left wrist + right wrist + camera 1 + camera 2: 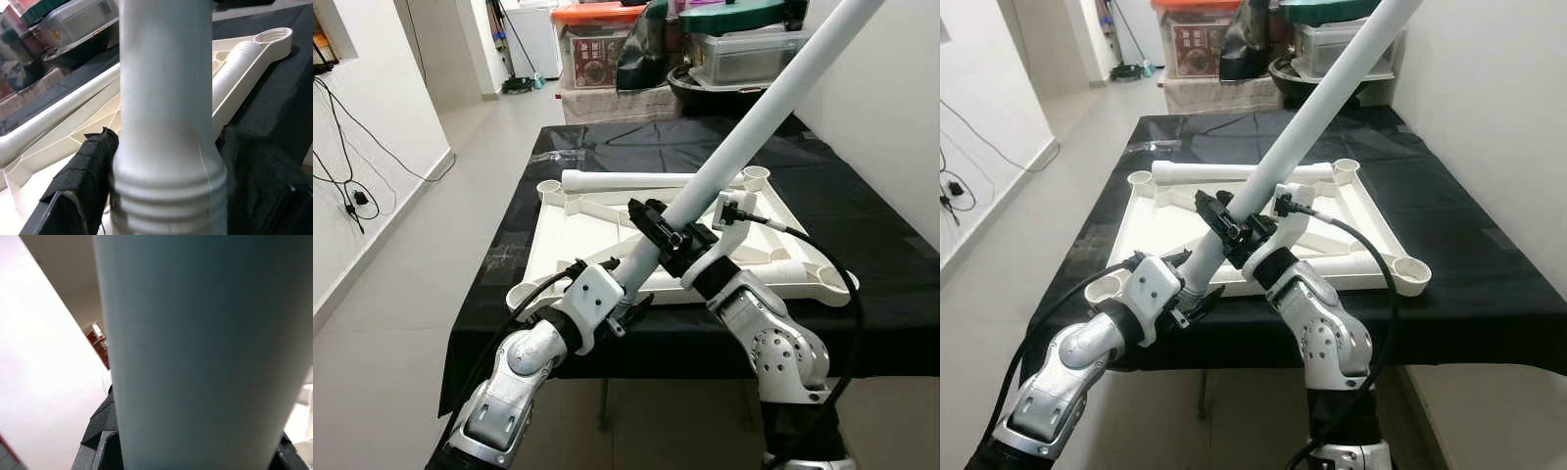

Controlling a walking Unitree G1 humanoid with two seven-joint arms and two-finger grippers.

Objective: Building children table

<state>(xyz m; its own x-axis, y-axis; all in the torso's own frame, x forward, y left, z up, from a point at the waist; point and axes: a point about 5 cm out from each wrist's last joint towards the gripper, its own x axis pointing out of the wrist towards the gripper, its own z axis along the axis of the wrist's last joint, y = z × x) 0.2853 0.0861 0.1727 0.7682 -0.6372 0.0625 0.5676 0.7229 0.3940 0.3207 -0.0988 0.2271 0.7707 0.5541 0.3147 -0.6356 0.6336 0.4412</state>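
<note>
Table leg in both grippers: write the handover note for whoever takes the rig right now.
Left gripper: shut on the white table leg near its threaded lower end.
Right gripper: shut on the same leg a little higher up.
The leg is tilted, its top pointing up and to the right, its lower end above the near edge of the tabletop.
White tabletop: upside down on the black-covered table, corner sockets facing up. A second leg lies across its far side; another lies along its right near side.
Done: leg lifted.
Left: no leg stands in a socket yet; screw this one in, then the rest.
</note>
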